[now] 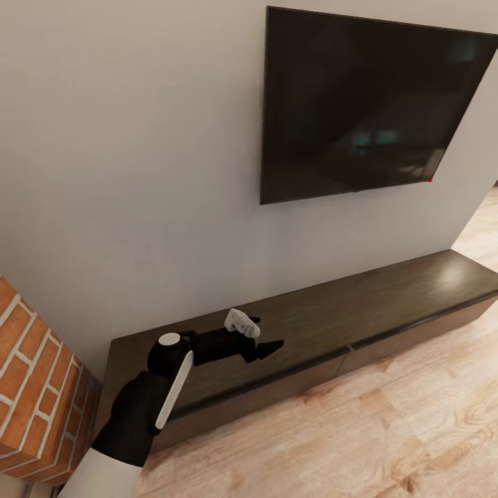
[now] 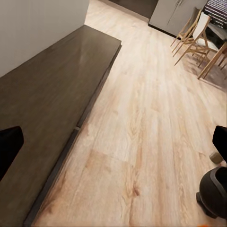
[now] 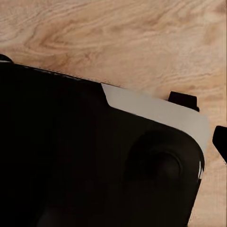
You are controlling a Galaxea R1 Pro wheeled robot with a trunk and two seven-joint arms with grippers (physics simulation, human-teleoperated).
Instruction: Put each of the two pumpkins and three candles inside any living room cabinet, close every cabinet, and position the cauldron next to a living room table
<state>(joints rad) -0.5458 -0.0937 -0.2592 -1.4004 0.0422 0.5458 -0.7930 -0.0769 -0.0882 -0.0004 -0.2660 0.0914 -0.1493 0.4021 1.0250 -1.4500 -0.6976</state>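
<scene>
The cabinet (image 1: 387, 304) runs long and low along the grey wall, its dark-brown top bare and its flat drawer fronts flush with the body, so it reads as closed. In the left wrist view the same cabinet (image 2: 47, 94) stretches away beside the wooden floor (image 2: 151, 118). The left gripper (image 1: 266, 346) hovers over the cabinet's top near its left end, the black arm reaching in from the lower left; its jaws stand apart with nothing between them, one dark fingertip (image 2: 9, 146) at each side of the wrist picture. At the edge of that wrist view a dark rounded pot-like shape (image 2: 215, 194) sits on the floor, too cropped to name for sure.

Above the cabinet a dark television (image 1: 366, 104) hangs on the wall. A brick fireplace surround (image 1: 34, 387) stands just left of the cabinet. Light wooden chairs (image 2: 196, 35) stand far down the room. The right wrist view looks at the robot's own black and white body (image 3: 94, 161) over floorboards; whether the right jaws are released or clenched cannot be told.
</scene>
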